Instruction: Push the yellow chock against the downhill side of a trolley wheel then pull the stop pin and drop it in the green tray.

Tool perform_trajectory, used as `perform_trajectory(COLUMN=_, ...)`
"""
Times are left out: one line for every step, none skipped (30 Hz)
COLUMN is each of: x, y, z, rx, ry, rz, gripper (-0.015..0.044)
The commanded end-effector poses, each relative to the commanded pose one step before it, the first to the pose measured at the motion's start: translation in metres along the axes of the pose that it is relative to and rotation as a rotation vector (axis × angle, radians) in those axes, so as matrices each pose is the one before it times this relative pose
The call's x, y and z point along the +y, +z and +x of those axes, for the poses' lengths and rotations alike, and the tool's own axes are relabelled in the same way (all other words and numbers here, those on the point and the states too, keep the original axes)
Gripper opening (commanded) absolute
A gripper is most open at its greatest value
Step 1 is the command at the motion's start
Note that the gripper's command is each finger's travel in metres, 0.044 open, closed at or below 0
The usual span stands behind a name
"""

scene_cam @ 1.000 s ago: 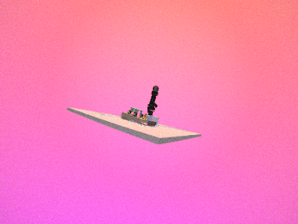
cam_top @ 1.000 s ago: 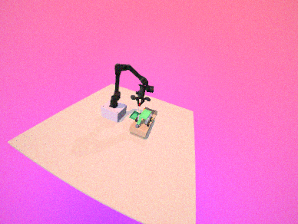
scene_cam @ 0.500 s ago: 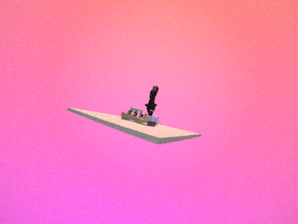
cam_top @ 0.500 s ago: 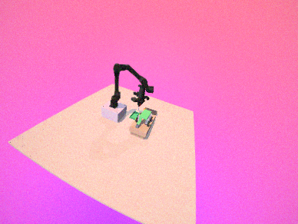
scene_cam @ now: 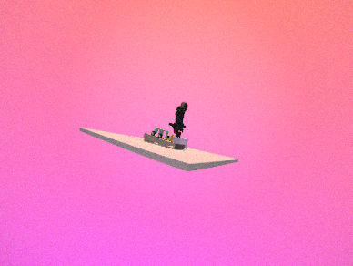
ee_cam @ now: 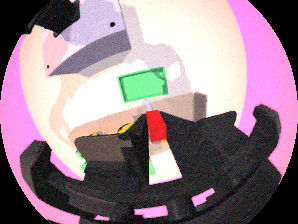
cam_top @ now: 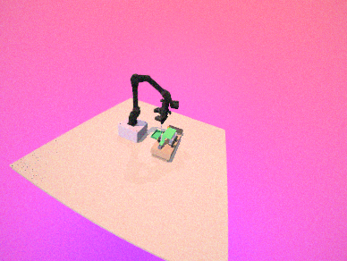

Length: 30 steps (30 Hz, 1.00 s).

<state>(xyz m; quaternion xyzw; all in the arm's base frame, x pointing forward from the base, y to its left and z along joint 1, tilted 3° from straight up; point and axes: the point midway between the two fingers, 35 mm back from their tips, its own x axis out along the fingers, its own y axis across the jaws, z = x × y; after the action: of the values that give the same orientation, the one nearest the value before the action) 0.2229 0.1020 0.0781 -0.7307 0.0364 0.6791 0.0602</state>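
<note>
The red-headed stop pin (ee_cam: 156, 127) with its pale shaft is out of the trolley and clamped in the black hand (ee_cam: 158, 152), which hangs above the flat green tray (ee_cam: 143, 86). Pulling seems done; releasing the pin into the tray and retreating are left. A bit of yellow beside the hand may be the chock, but its contact with a wheel is not visible.

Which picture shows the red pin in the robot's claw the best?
The wrist view. The red-headed pin sits big and close there, pinched in the claw, with the green tray just beyond. In the top view the claw is tiny and the pin can't be made out. In the exterior view the arm is just a dark speck.
</note>
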Motion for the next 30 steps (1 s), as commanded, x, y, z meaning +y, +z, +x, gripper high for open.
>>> perform_trajectory(x=0.00099, y=0.00216, z=0.00161, rx=-0.00862, ry=-0.01315, rz=-0.0694, gripper=0.0)
perform_trajectory(x=0.0, y=0.0, z=0.0, rx=0.0, ry=0.0, rz=0.0, gripper=0.0)
perform_trajectory(x=0.0, y=0.0, z=0.0, rx=0.0, ry=0.0, rz=0.0, gripper=0.0)
perform_trajectory(x=0.0, y=0.0, z=0.0, rx=0.0, ry=0.0, rz=0.0, gripper=0.0)
perform_trajectory(x=0.0, y=0.0, z=0.0, rx=0.0, ry=0.0, rz=0.0, gripper=0.0)
perform_trajectory(x=0.0, y=0.0, z=0.0, rx=0.0, ry=0.0, rz=0.0, gripper=0.0)
perform_trajectory(x=0.0, y=0.00047, z=0.0004, rx=-0.00007, ry=0.00002, rz=0.0, gripper=0.0)
perform_trajectory(x=0.00002, y=0.0014, z=0.00121, rx=-0.00021, ry=0.00005, rz=0.0, gripper=0.0)
perform_trajectory(x=0.00004, y=0.0019, z=0.00164, rx=-0.00028, ry=0.00007, rz=0.0, gripper=0.0)
perform_trajectory(x=0.00009, y=0.00289, z=0.00248, rx=-0.00043, ry=0.0001, rz=0.0, gripper=0.0)
perform_trajectory(x=0.00008, y=0.0027, z=0.00233, rx=-0.00039, ry=0.00009, rz=0.0, gripper=0.0)
perform_trajectory(x=0.00012, y=0.00275, z=0.00237, rx=-0.00039, ry=0.0001, rz=0.0, gripper=0.0)
perform_trajectory(x=0.00012, y=0.00268, z=0.00228, rx=-0.00035, ry=0.00007, rz=0.0, gripper=0.0)
perform_trajectory(x=0.00016, y=0.0027, z=0.00229, rx=-0.00035, ry=0.00007, rz=0.0, gripper=0.0)
perform_trajectory(x=0.00019, y=0.00266, z=0.0022, rx=-0.00031, ry=0.00004, rz=0.0, gripper=0.0)
perform_trajectory(x=0.00017, y=0.00211, z=0.00174, rx=-0.00024, ry=0.00004, rz=0.0, gripper=0.0)
perform_trajectory(x=0.00011, y=0.00127, z=0.00104, rx=-0.00014, ry=0.00002, rz=0.0, gripper=0.0)
perform_trajectory(x=0.00004, y=0.00042, z=0.00035, rx=-0.00005, ry=0.00001, rz=0.0, gripper=0.0)
perform_trajectory(x=0.0, y=0.0, z=0.0, rx=0.0, ry=0.0, rz=0.0, gripper=0.0)
perform_trajectory(x=0.0, y=0.0, z=0.0, rx=0.0, ry=0.0, rz=0.0, gripper=0.0)
perform_trajectory(x=0.0, y=0.0, z=0.0, rx=0.0, ry=0.0, rz=0.0, gripper=0.0)
perform_trajectory(x=-0.00008, y=-0.00006, z=0.00043, rx=-0.00033, ry=-0.00409, rz=0.0002, gripper=0.0)
perform_trajectory(x=-0.00023, y=-0.00017, z=0.00128, rx=-0.00088, ry=-0.01227, rz=0.0005, gripper=0.0)
perform_trajectory(x=-0.00033, y=-0.00024, z=0.00176, rx=-0.00088, ry=-0.01649, rz=0.0005, gripper=0.0)
perform_trajectory(x=-0.00044, y=-0.00038, z=0.00251, rx=-0.00076, ry=-0.02444, rz=0.0006, gripper=0.0)
perform_trajectory(x=-0.00076, y=-0.00051, z=0.00293, rx=0.00005, ry=-0.0259, rz=0.0003, gripper=0.0)
perform_trajectory(x=-0.00067, y=-0.00053, z=0.00284, rx=0.0007, ry=-0.02616, rz=0.0, gripper=0.0)
perform_trajectory(x=-0.00104, y=-0.00057, z=0.00319, rx=0.0011, ry=-0.02006, rz=-0.0002, gripper=0.0)
perform_trajectory(x=-0.00091, y=-0.00052, z=0.003, rx=0.0013, ry=-0.01932, rz=-0.0004, gripper=0.0)
perform_trajectory(x=-0.00113, y=-0.00046, z=0.00368, rx=0.00088, ry=-0.01085, rz=-0.0003, gripper=0.0)
